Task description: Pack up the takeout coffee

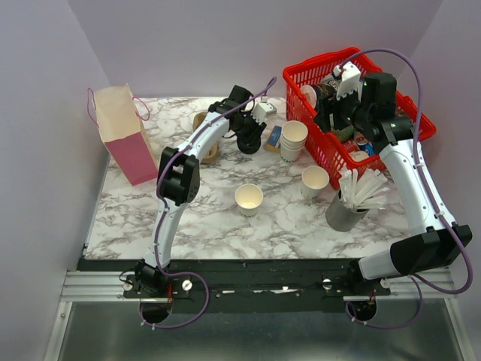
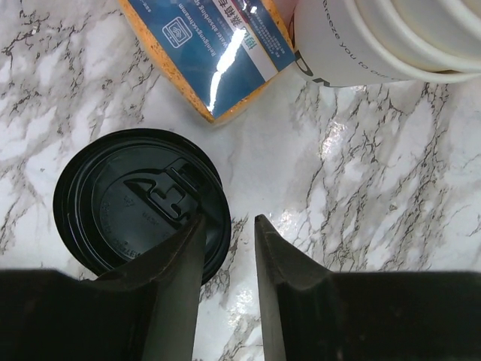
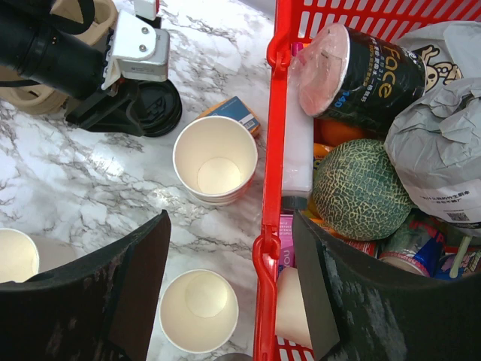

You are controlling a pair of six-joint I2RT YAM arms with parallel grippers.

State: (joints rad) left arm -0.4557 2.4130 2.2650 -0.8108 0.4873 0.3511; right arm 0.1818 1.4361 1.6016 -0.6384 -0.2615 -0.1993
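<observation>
Left gripper (image 2: pixel 229 222): narrow gap, nothing between the fingers, one finger over the rim of the black lid (image 2: pixel 128 203). Lid lies flat on the bench (image 2: pixel 376 188), near the cup stack (image 2: pixel 361 45). Right gripper (image 3: pixel 229 218): wide, empty, above the red basket (image 3: pixel 272 150) rim.

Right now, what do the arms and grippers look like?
Left arm and right arm: white links, black joints, a purple cable along each. Left gripper and right gripper: black fingers, with a white housing behind.
</observation>
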